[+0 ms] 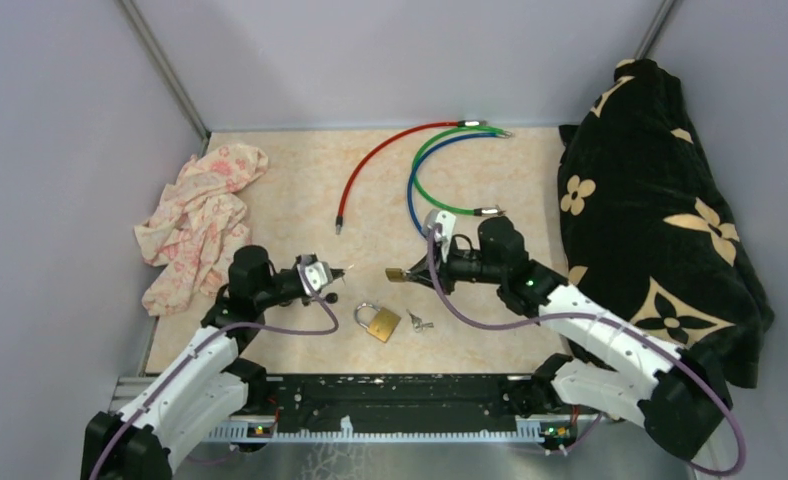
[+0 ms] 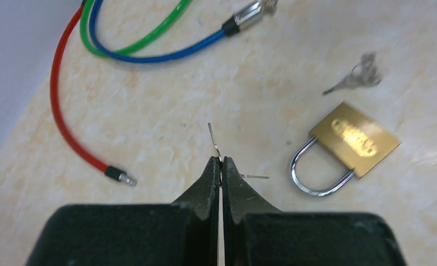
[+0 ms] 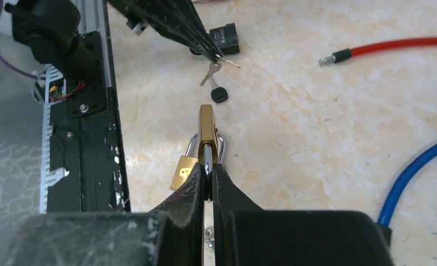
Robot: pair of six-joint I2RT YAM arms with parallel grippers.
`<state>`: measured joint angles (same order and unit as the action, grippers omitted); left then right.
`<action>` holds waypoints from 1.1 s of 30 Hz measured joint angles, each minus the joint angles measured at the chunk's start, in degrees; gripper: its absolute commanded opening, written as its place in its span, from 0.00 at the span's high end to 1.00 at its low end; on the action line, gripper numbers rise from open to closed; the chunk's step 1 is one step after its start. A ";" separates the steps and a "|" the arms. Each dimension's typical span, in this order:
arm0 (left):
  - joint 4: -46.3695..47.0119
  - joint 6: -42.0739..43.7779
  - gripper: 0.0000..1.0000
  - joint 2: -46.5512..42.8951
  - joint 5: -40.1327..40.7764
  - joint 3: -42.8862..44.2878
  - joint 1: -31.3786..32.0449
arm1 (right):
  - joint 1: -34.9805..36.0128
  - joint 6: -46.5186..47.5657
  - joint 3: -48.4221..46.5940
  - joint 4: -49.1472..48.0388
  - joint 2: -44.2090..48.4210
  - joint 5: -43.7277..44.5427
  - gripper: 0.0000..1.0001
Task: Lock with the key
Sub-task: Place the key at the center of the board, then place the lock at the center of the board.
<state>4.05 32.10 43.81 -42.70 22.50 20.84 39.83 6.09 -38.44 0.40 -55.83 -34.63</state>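
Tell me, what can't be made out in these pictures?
- Thin metal piece in the left gripper: in the left wrist view the shut fingers hide most of it, so I cannot tell what it is.
- Padlock in the right gripper: the right wrist view shows it edge-on, keyhole unseen.
- Keys: blurred in the left wrist view.
- Anything under the black cloth: covered in the top view.

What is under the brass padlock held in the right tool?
Around the brass padlock, beige marbled tabletop shows; the spot directly below is covered by it. A second brass padlock lies close beside, partly hidden by the right tool.
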 measured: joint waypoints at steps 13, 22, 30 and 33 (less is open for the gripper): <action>16.20 36.72 1.00 10.86 17.68 -12.70 0.00 | 4.44 -22.51 -15.19 -12.20 -38.07 7.45 1.00; 18.43 44.50 1.00 15.69 17.88 -15.17 0.00 | 4.63 -33.86 -24.30 -15.19 -56.41 6.23 1.00; 18.67 47.87 0.29 16.22 17.03 -16.46 0.00 | 4.68 -35.85 -24.33 -14.51 -57.81 6.19 0.92; 18.49 48.70 0.19 15.34 16.33 -16.70 0.00 | 4.68 -35.50 -24.33 -13.35 -57.68 7.30 0.72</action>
<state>22.55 80.79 59.16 -26.37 5.80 20.84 44.51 -29.41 -62.76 -12.95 -113.51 -27.33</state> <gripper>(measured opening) 0.724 0.123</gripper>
